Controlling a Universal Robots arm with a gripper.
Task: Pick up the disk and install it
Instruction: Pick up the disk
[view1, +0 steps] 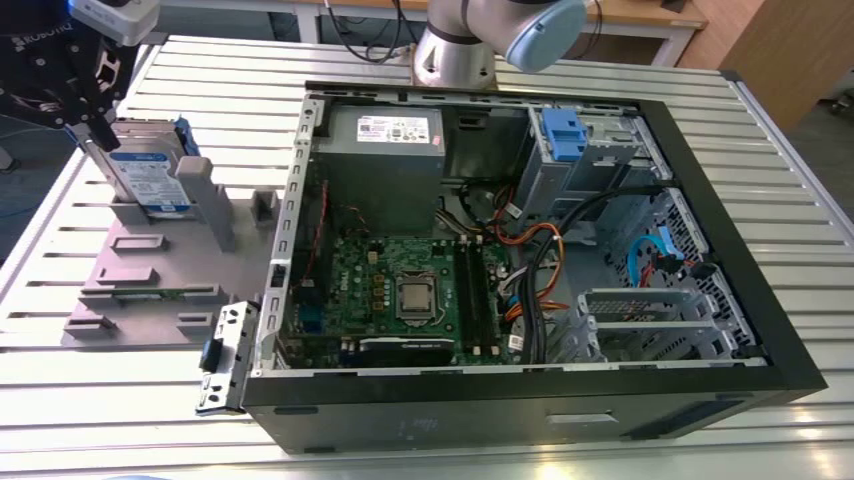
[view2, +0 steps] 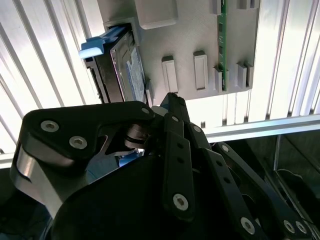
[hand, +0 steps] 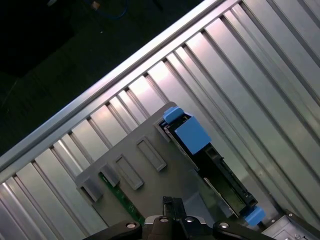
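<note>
In the upper left of the exterior view the gripper hangs just beside the top edge of the disk, which stands on edge in a slot of the grey fixture on the slatted table, left of the open computer case. The disk is not yet lifted. In the second wrist view the claw looks drawn narrow, with nothing held between its tips, and the disk lies off to one side of them rather than in line. Whether it touches the disk I cannot tell. The step in hand, as I judge it, is the grasp, and it calls for a claw spread wider than the drive is thick and centred over the top edge. It should close on the flat metal faces, not on the blue frame tab, which would likely flex. The slot holds the drive closely, so a straight pull along the slot seems safest, since a tilted one could jam it against the fixture's posts.
</note>
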